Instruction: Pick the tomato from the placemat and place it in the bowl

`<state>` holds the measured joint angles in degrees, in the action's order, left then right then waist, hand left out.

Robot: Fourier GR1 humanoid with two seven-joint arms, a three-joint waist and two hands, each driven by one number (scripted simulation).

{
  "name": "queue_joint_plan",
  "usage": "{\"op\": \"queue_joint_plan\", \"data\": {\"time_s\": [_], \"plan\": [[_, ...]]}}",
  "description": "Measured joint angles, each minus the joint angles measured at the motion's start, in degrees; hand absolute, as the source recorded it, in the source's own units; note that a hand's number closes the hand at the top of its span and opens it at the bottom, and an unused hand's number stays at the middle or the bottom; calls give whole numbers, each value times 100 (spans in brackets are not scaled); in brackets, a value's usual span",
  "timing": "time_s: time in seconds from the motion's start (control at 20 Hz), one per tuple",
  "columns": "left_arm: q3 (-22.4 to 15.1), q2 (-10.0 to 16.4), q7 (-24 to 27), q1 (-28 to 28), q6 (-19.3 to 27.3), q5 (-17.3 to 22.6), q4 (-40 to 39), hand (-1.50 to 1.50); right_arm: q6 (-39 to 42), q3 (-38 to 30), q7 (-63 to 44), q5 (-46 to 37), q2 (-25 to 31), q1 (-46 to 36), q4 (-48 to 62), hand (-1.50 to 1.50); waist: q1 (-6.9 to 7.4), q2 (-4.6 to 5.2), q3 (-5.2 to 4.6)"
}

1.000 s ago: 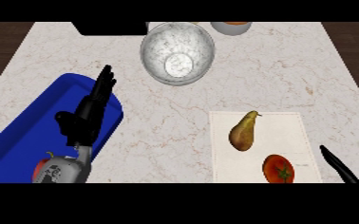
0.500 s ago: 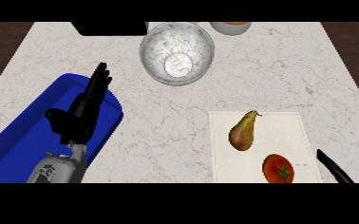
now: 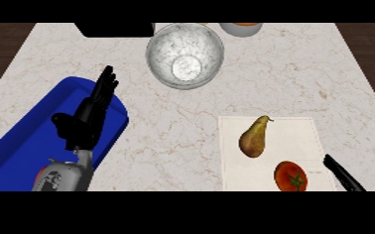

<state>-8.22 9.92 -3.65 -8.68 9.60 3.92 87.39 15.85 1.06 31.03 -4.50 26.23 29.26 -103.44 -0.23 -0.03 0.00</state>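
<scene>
On the placemat (image 3: 293,129), a pear (image 3: 253,137) lay between the bowl (image 3: 184,54) beyond and the round tomato (image 3: 291,176) at its near corner, stem up. The left hand (image 3: 84,124), well left of the placemat, was spread and empty; the right hand (image 3: 341,172) at its right edge couldn't be judged.

Open passage: bare counter (image 3: 300,84) between placemat (image 3: 296,129) and bowl (image 3: 164,44). Obstacle: pear (image 3: 253,138) just beside tomato (image 3: 291,176), on the bowl side. Aside: blue tray (image 3: 36,129) at left; small cup (image 3: 240,28), black box (image 3: 117,29) behind bowl

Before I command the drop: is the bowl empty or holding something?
Empty: the bowl shows only its bare inside; the tomato lies on the placemat.
</scene>
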Motion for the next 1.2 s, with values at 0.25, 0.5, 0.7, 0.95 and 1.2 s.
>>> {"op": "queue_joint_plan", "data": {"time_s": [0.25, 0.5, 0.7, 0.95, 1.2], "plan": [[40, -135, 121, 27, -97, -105, -111, 0, 219, 9, 60, -131, -253, -144, 308, -150, 1, 1, 1], [173, -151, 17, 90, -222, -144, 27, 0, 260, 9, -16, -340, -575, -488, 681, -150, 9, 0, 0], [247, -187, -83, 100, -311, -199, 127, 0, 199, 53, 92, -637, -813, -754, 1089, -150, 12, 1, 1], [213, -282, -213, 100, -277, -336, 260, 0, -201, -56, 104, -1117, -929, -885, 1368, -150, 10, 0, 0], [240, -407, -17, 104, -314, -413, 88, 0, -541, -41, -7, -1603, -1085, -1262, 1774, -150, 14, 3, 1]]}}
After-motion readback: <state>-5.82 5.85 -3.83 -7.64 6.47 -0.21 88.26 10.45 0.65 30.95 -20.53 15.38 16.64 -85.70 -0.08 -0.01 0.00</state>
